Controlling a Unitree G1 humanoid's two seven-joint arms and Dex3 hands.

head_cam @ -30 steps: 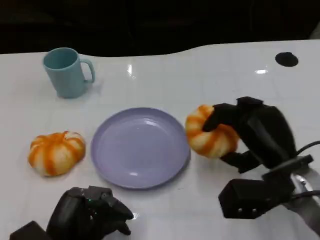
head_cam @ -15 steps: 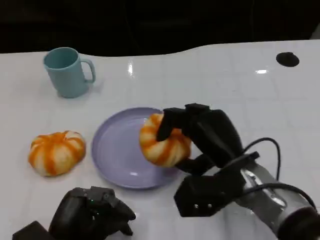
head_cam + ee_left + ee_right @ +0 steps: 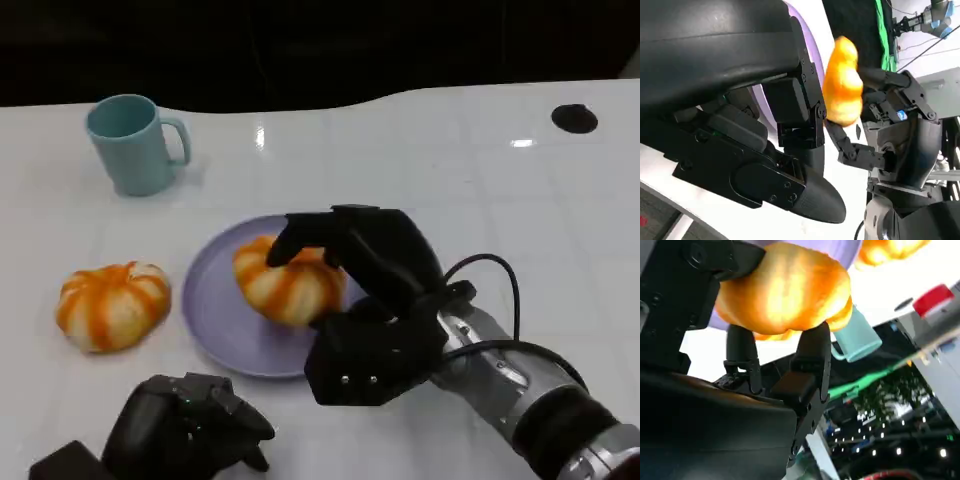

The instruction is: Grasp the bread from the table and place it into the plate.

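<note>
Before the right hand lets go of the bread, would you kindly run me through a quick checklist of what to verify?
1. Right hand grips the bread: ok, fingers wrap it in the head and right wrist views.
2. Bread is over the purple plate: ok.
3. Bread rests on the plate: cannot tell; contact is hidden.
4. Left hand is apart from the plate: ok, near the table's front edge.
5. Second bread and teal mug stand apart from the plate: ok.
</note>
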